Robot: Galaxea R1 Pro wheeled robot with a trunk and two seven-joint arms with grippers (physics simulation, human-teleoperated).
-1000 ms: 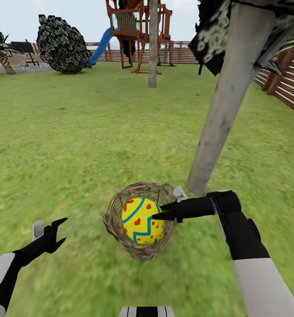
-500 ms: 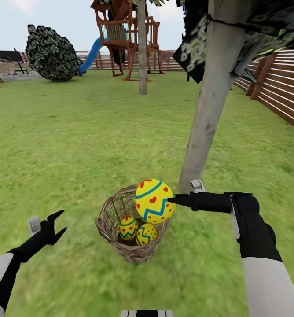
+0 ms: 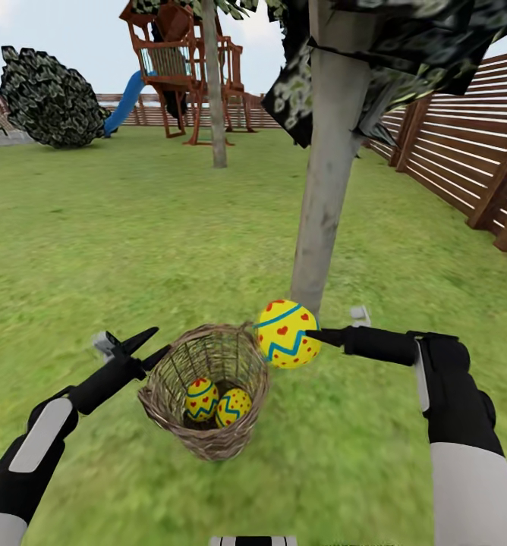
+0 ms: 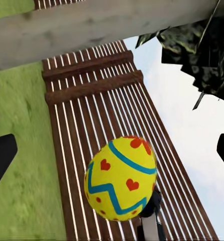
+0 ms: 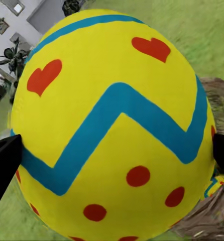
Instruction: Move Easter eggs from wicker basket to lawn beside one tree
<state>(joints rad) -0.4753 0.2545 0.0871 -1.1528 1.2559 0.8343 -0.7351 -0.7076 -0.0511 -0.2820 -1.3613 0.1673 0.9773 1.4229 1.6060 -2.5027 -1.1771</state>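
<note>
We've got one egg (image 3: 287, 334) pinched in our right gripper (image 3: 314, 335), hanging just past the wicker basket (image 3: 206, 400) rim, near the tree (image 3: 325, 189). We want to set it low on the lawn (image 3: 132, 227) by the trunk base, gently, so it doesn't roll. Left gripper (image 3: 149, 343) hovers spread by the basket. Two eggs (image 3: 217, 402) remain inside, in plain view through the open top.

Egg coming out of basket, right pincer carrying it.
Held egg (image 3: 287, 334) is now sitting past the wicker basket (image 3: 206, 388) rim toward the tree (image 3: 323, 182), exposing two eggs (image 3: 216, 402) inside; left pincer (image 3: 149, 346) is closing in on the basket's edge, camera panning right.
</note>
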